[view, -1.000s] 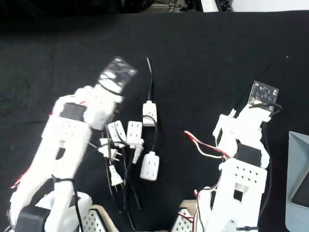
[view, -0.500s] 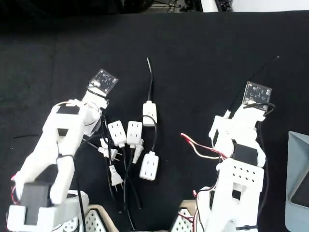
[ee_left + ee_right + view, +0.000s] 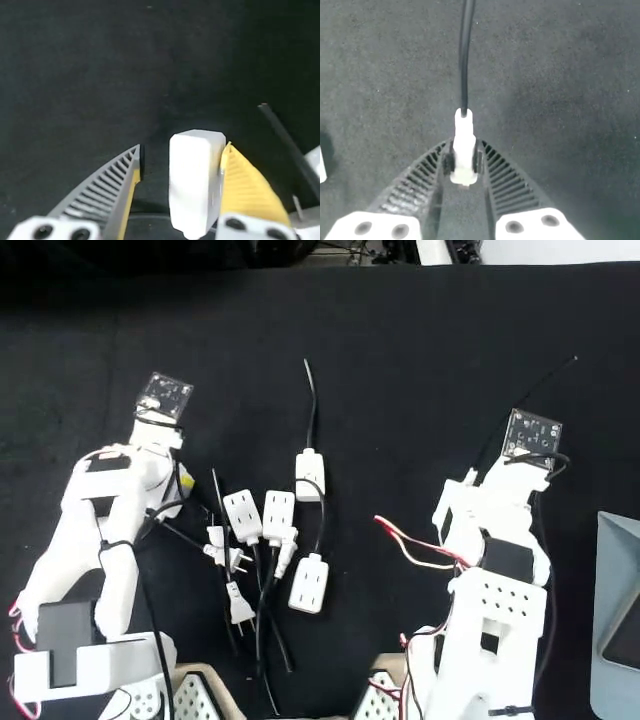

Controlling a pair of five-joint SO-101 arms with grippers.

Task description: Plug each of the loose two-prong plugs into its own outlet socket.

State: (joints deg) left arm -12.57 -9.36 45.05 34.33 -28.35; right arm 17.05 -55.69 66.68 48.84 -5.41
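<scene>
**Right gripper pinches a plug; left gripper stands open beside a white block**

The right gripper (image 3: 463,152) is closed tight on a small white plug (image 3: 463,134) of moulded plastic, its ribbed fingers pressing the plug's two flat sides. The plug's thin black cord (image 3: 465,55) runs straight out ahead of the fingertips, so the prong end would sit back toward the palm. The prongs themselves are hidden. That hold looks suited to carrying the plug rather than to pushing it home.

The left gripper (image 3: 182,149) is spread wide and clamps nothing. A white rounded rectangular block (image 3: 195,190) of plastic leans against the yellow-faced finger (image 3: 245,185). A clear gap separates it from the grey ribbed finger (image 3: 110,185). I cannot tell whether it is an outlet or a plug body. A black cable (image 3: 280,135) passes just outside the yellow finger.

On the left gripper's inner side, between the two arms, white outlet blocks (image 3: 309,583) and loose white plugs (image 3: 240,608) lie bunched among crossing black cords, several of them touching. This cluster is near the left gripper and well apart from the right one.

The black cloth table (image 3: 450,330) lies bare ahead of both grippers, leaving ample room to swing. The cramped spot is the cluster itself, where a cord could easily snag. A grey bin (image 3: 620,610) on the right arm's outer side limits movement that way.
</scene>
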